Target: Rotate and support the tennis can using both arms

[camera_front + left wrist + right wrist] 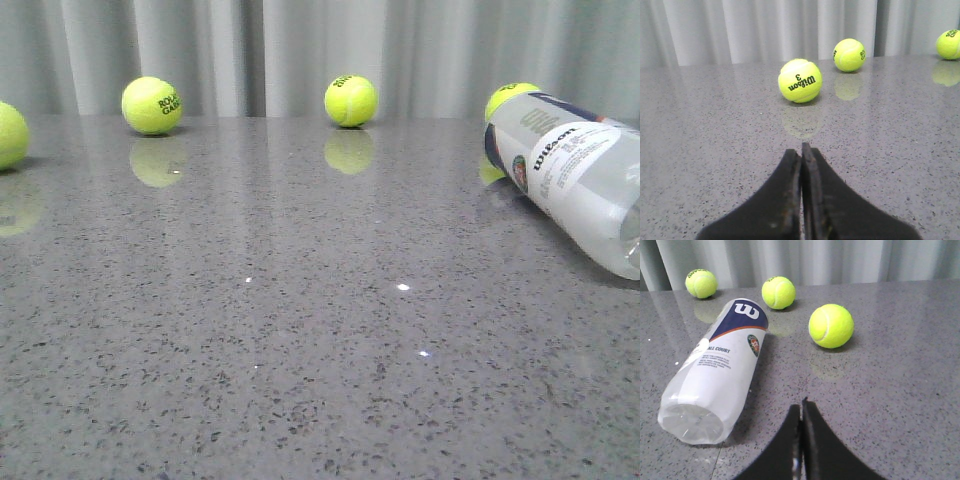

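In your front view, the tennis can (575,180) lies on its side at the right edge of the frame, tilted so that its navy-labelled end points toward the upper middle while its clear end runs off the right border; it rests on the grey speckled table (300,350). Just behind its upper end you can see the top of a tennis ball (508,97), mostly hidden by the can. Two more balls sit along the far edge of the table before the grey curtain (300,50): one at upper left (152,105) and one at upper centre (351,101); a fourth is cut off by the left border (10,134). No arm shows in this view. In your left wrist view, the left gripper (801,150) fills the bottom centre, its two black fingers pressed together with nothing between them. Ahead of it stands a ball printed Wilson 3 (800,80), with another further back (849,55) and a third at the upper right corner (948,44). In your right wrist view, the right gripper (801,405) is likewise pressed together and empty, at the bottom centre. The tennis can (715,375) lies at centre left, its clear base toward the lower left, apart from the fingers. A ball (831,325) sits near the centre, one (778,292) seems to lie just beyond the can's navy end, and one (701,283) is at upper left.
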